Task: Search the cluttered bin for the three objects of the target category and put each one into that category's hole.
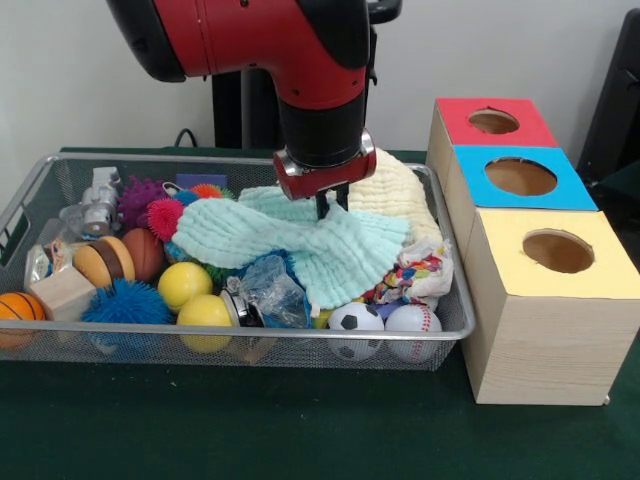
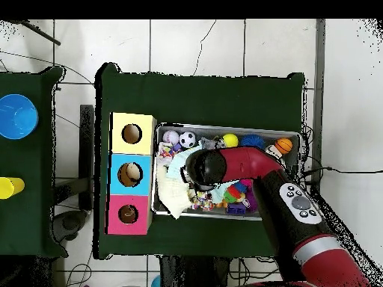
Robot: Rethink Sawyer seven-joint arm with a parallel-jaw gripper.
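The cluttered bin (image 1: 250, 335), a silver wire-mesh basket, sits on the green table and also shows in the overhead view (image 2: 232, 126). It holds a mint cloth (image 1: 300, 240), a cream cloth (image 1: 395, 190), a patterned cloth (image 1: 420, 272), a soccer ball (image 1: 355, 318), a baseball (image 1: 412, 320), two yellow balls (image 1: 183, 284), a basketball (image 1: 18, 308), spiky balls (image 1: 125, 303) and a wooden block (image 1: 65, 293). My gripper (image 1: 332, 205) points straight down at the bin's right half, shut on a fold of the mint cloth. In the overhead view the arm (image 2: 206, 166) hides the gripper.
Three wooden boxes stand right of the bin, each with a round hole: red top (image 1: 460, 125), blue top (image 1: 470, 190), yellow top (image 1: 500, 270). A toy burger (image 1: 105, 262) and a crumpled plastic bag (image 1: 270, 290) lie in the bin. A blue cup (image 2: 16, 116) stands on a side table.
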